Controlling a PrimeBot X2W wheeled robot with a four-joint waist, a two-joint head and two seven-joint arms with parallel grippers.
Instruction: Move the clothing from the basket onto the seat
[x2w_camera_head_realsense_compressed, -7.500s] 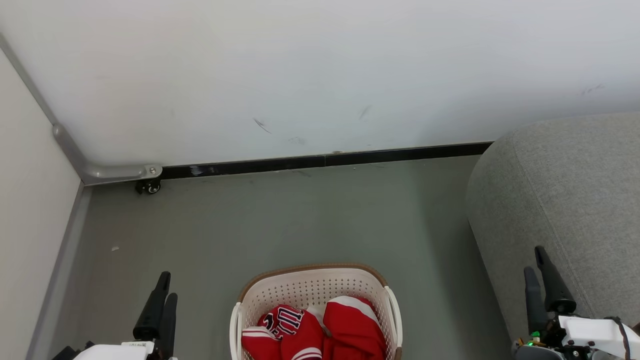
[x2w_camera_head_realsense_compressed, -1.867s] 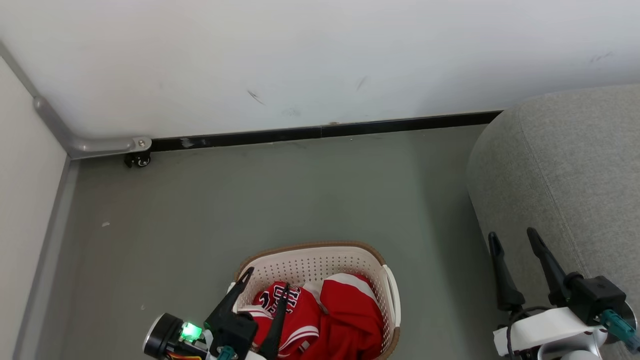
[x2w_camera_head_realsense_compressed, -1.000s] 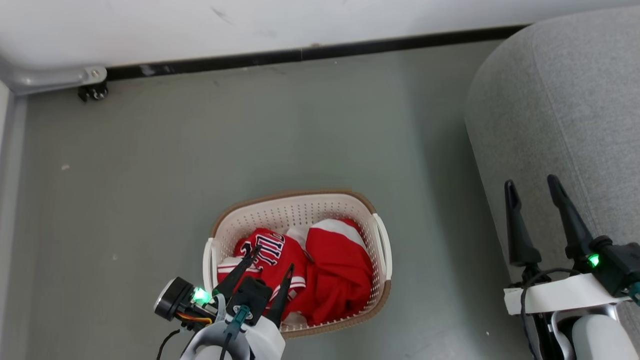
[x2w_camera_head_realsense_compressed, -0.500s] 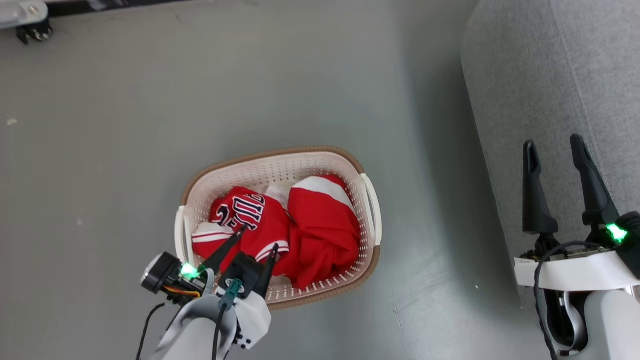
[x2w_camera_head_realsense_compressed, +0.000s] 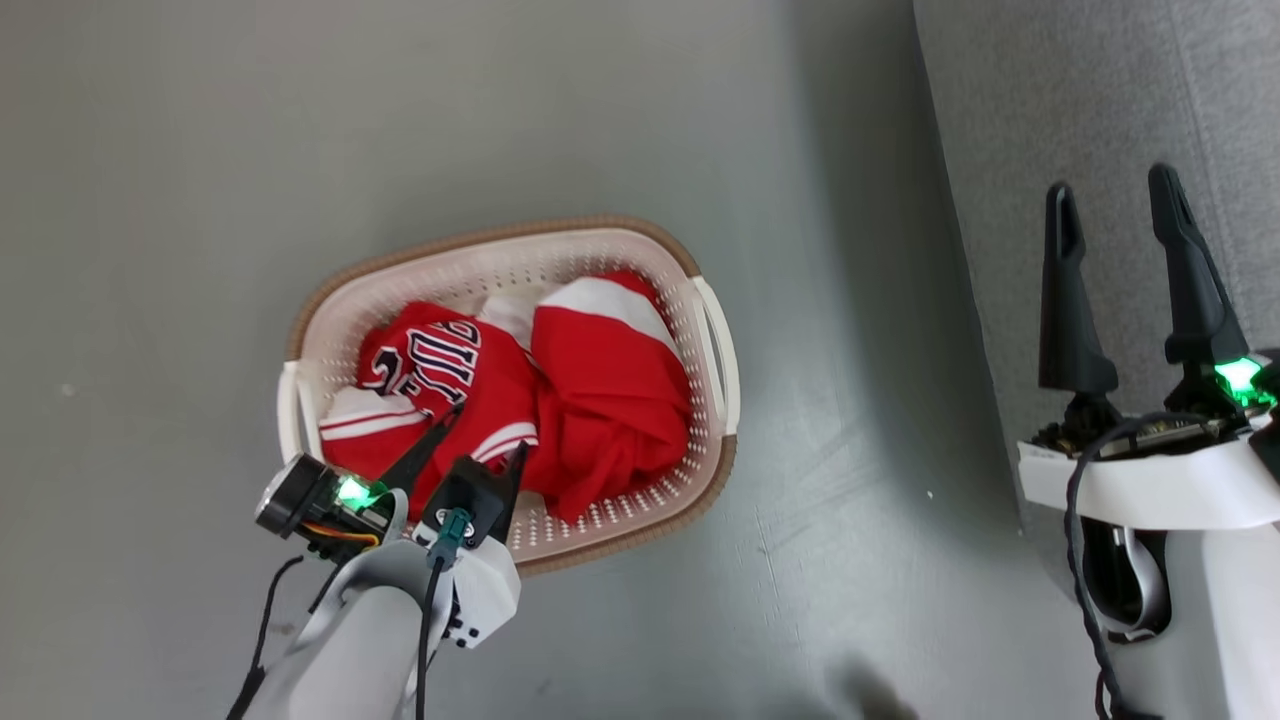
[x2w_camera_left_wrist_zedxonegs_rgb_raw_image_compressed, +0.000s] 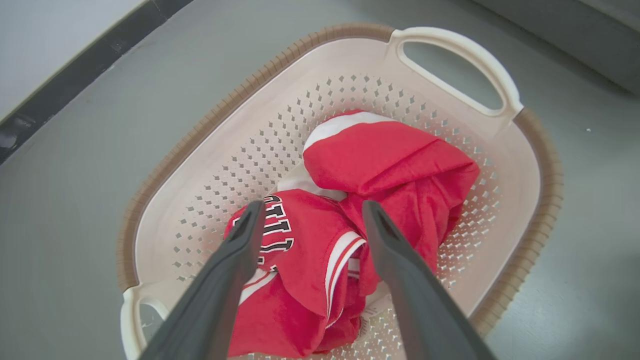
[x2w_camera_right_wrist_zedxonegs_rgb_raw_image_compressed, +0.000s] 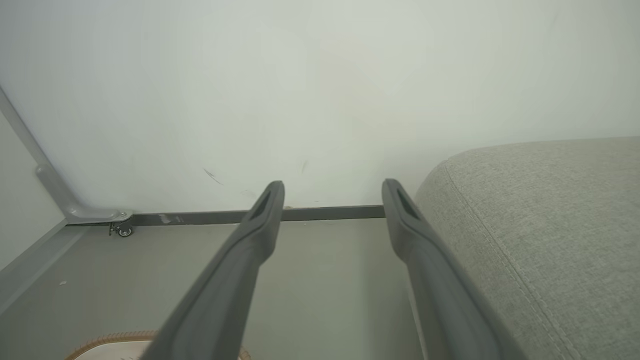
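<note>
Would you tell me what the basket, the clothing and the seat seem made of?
Cream perforated basket: smooth moulded plastic, it seems, with a brown woven-look rim.
Red white-striped clothing: probably soft fabric, given the crumpled folds.
Grey seat cushion: matte woven upholstery with a stitched seam.

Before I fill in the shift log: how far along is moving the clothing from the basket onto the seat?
Done: nothing; the clothing lies heaped in the basket. In hand: the left gripper, open, hangs over the lettered garment, not closed on it; the right gripper is open and empty by the seat. Left: grasp, lift, carry across, repeat.
</note>
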